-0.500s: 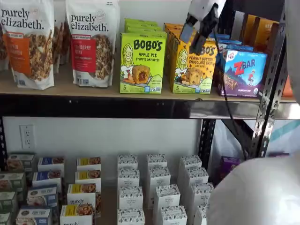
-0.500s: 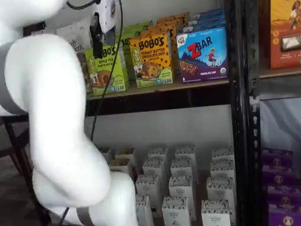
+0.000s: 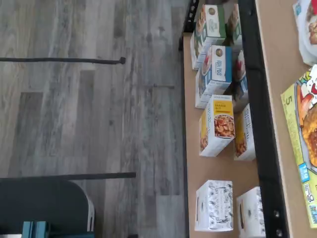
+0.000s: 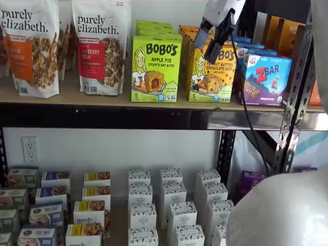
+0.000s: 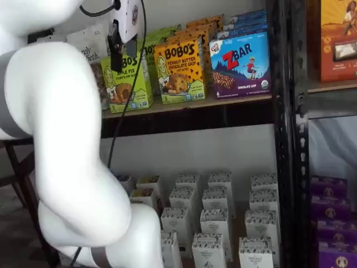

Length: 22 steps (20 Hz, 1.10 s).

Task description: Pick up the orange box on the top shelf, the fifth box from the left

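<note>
The orange box [image 4: 210, 69] stands on the top shelf [image 4: 102, 97], between the green Apple Pie box [image 4: 156, 68] and the ZBar box [image 4: 267, 80]. The end effector [image 4: 214, 37], released and empty, hangs before its upper face: the approach step. Next, it should straddle the carton's sides.

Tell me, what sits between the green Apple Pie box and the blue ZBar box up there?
The orange box, Bobo's Peanut Butter Chocolate Chip, stands between the green box and the ZBar box on the top shelf, in both shelf views.

Orange box [image 4: 211, 72] on top shelf [image 4: 102, 97]
</note>
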Each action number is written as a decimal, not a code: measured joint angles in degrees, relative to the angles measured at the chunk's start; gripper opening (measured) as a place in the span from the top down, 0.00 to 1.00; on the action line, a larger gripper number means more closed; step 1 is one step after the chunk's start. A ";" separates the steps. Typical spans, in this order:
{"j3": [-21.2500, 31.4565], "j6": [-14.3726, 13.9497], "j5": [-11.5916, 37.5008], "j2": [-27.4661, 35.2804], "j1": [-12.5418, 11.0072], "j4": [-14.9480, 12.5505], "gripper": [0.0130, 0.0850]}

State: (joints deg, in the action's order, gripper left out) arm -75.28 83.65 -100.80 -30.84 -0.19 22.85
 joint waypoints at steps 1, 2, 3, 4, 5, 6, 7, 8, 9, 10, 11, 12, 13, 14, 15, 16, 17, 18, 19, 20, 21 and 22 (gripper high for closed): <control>0.11 0.16 0.25 -0.01 -0.20 0.20 0.00; 0.21 0.48 0.59 -0.01 -0.65 0.63 0.00; 0.25 0.91 1.00 0.03 -1.22 1.08 0.00; 0.37 1.32 1.57 0.00 -1.74 1.42 0.00; 0.42 1.85 2.16 0.01 -2.38 1.74 0.00; 0.31 2.51 2.73 0.15 -3.16 2.00 0.00; 0.25 3.07 3.31 0.24 -3.74 2.02 0.00; 0.00 3.72 3.79 0.49 -4.41 1.98 0.00; 0.02 4.45 4.77 0.56 -5.20 2.08 0.00; 0.09 5.05 5.61 0.59 -5.87 2.36 0.00; 0.19 5.61 6.51 0.61 -6.52 2.70 0.00; 0.09 6.25 7.27 0.82 -7.22 2.94 0.00; -0.23 6.78 7.62 1.16 -7.76 2.97 0.00; -0.69 7.38 7.87 1.65 -8.35 2.91 0.00; -1.23 8.00 8.12 2.24 -8.85 2.54 0.00; -1.53 8.47 8.51 2.63 -9.15 2.17 0.00; -1.66 8.80 8.94 2.89 -9.35 1.91 0.00; -1.85 9.20 9.38 3.24 -9.62 1.76 0.00; -2.15 9.61 9.72 3.72 -10.00 1.81 0.00; -2.48 10.00 10.06 4.26 -10.39 2.05 0.00; -2.66 10.32 10.69 4.66 -10.69 2.30 0.00; -2.67 10.53 11.66 4.91 -10.75 2.29 0.00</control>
State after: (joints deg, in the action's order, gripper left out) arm -77.95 94.18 -89.14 -25.93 -10.94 25.14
